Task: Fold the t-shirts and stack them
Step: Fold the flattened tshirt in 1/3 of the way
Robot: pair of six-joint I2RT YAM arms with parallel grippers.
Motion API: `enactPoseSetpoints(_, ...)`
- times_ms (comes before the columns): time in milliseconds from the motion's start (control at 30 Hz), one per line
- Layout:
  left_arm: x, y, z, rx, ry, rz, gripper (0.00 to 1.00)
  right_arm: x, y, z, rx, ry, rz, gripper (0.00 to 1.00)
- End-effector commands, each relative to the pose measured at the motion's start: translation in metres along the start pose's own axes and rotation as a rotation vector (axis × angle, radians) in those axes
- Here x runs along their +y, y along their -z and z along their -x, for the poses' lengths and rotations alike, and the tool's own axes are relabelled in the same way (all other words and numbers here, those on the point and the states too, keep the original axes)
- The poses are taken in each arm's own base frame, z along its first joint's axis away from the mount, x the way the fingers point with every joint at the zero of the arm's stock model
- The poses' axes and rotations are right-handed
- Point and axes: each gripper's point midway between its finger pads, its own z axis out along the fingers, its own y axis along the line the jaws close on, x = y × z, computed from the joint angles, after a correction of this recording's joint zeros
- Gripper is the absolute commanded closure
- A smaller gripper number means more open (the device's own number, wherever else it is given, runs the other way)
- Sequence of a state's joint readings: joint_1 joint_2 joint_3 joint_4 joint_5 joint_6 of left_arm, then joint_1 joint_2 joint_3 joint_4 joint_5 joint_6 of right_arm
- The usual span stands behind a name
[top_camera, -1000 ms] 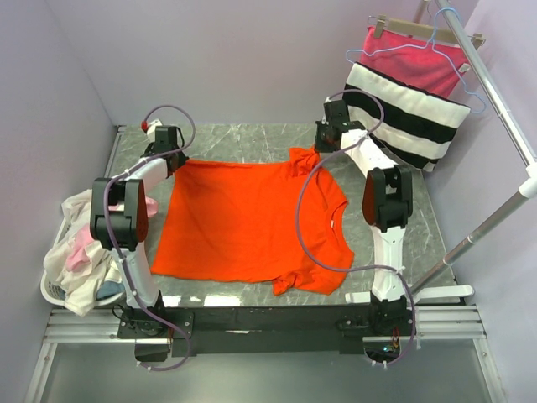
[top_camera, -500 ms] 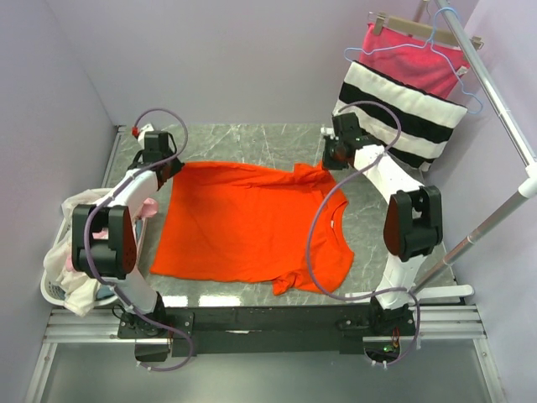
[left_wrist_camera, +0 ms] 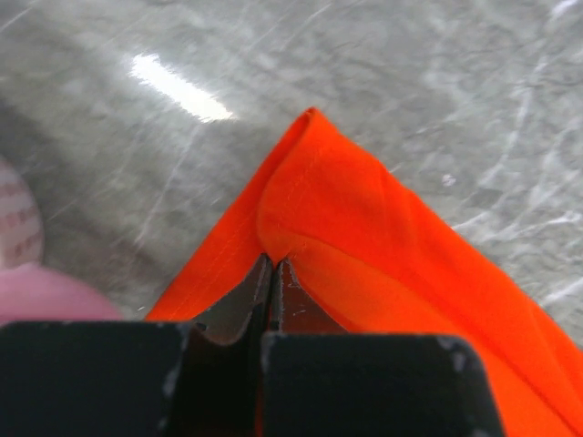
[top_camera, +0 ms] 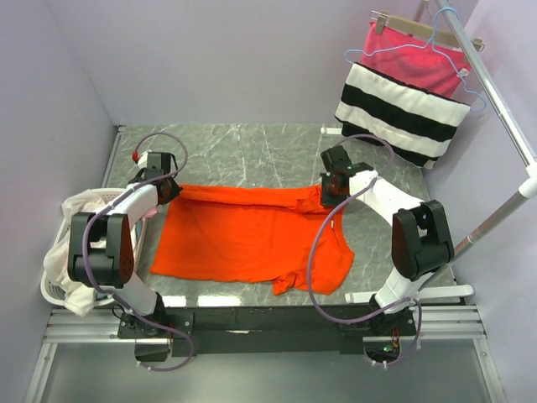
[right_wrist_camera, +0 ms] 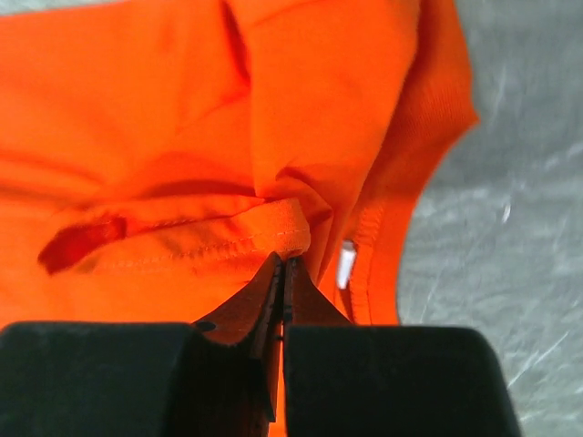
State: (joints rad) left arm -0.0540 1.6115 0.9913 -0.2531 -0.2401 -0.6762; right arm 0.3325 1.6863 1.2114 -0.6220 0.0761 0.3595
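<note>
Shirt (top_camera: 243, 243): both jaws clamp its far edge, left corner and right sleeve. I should draw them level toward its near hem, keeping tension.

You're in a robot lab cell, staged for laundry.
Plain lilac walls (top_camera: 235, 59) box in a marble-look table (top_camera: 252, 147). Two cabled arms (top_camera: 379, 191) are bolted to a metal frame (top_camera: 92, 323) at its near edge, with a basket (top_camera: 50, 294) of clothes, a shirt (top_camera: 243, 235) and a garment rail (top_camera: 487, 88) as props.
</note>
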Motion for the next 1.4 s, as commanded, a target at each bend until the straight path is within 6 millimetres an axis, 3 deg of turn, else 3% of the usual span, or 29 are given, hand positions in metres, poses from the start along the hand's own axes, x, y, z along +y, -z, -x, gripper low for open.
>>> enactPoseSetpoints(0, 0.014, 0.013, 0.007, -0.046, 0.015, 0.062, 0.99, -0.013, 0.007, -0.017, -0.014, -0.043, -0.078, 1.0)
enactPoseSetpoints(200, 0.024, 0.005, -0.008, 0.007, 0.01, 0.106, 0.99, -0.019, -0.012, -0.055, 0.092, -0.035, -0.127, 1.0)
enactPoseSetpoints(300, 0.03, 0.002, -0.013, 0.037, -0.007, 0.148, 0.93, -0.02, -0.009, -0.056, 0.08, -0.041, -0.135, 0.9)
enactPoseSetpoints(333, 0.033, 0.002, -0.017, 0.054, -0.02, 0.162, 0.8, -0.022, -0.006, -0.055, 0.073, -0.047, -0.144, 0.66)
enactPoseSetpoints(400, 0.035, 0.003, -0.015, 0.056, -0.027, 0.179, 0.6, -0.026, 0.007, -0.044, 0.012, -0.067, -0.16, 0.6)
enactPoseSetpoints(433, 0.034, 0.006, -0.014, 0.054, -0.019, 0.176, 0.28, -0.026, 0.012, -0.038, -0.015, -0.074, -0.161, 0.5)
enactPoseSetpoints(500, 0.028, 0.013, -0.005, 0.029, -0.004, 0.149, 0.24, -0.027, 0.027, -0.017, -0.102, -0.089, -0.163, 0.38)
enactPoseSetpoints(533, 0.024, 0.016, 0.001, 0.015, -0.002, 0.132, 0.2, -0.026, 0.032, -0.011, -0.125, -0.092, -0.154, 0.37)
enactPoseSetpoints(667, -0.008, 0.036, 0.028, -0.044, 0.015, -0.011, 0.16, -0.008, 0.036, 0.019, -0.196, -0.109, -0.073, 0.37)
enactPoseSetpoints(733, -0.037, 0.044, 0.035, -0.045, 0.017, -0.151, 0.16, 0.002, 0.029, 0.023, -0.175, -0.098, -0.039, 0.39)
enactPoseSetpoints(800, -0.062, 0.048, 0.035, -0.031, 0.01, -0.255, 0.16, 0.012, 0.016, 0.023, -0.142, -0.091, -0.004, 0.41)
enactPoseSetpoints(967, -0.097, 0.045, 0.015, 0.036, -0.033, -0.368, 0.17, 0.03, -0.006, 0.003, -0.041, -0.092, 0.087, 0.46)
enactPoseSetpoints(1167, -0.107, 0.03, -0.031, 0.152, -0.073, -0.38, 0.19, 0.022, -0.006, -0.027, 0.018, -0.096, 0.084, 0.51)
enactPoseSetpoints(1367, -0.097, 0.013, -0.066, 0.235, -0.098, -0.328, 0.21, 0.019, 0.005, -0.069, 0.106, -0.039, 0.114, 0.73)
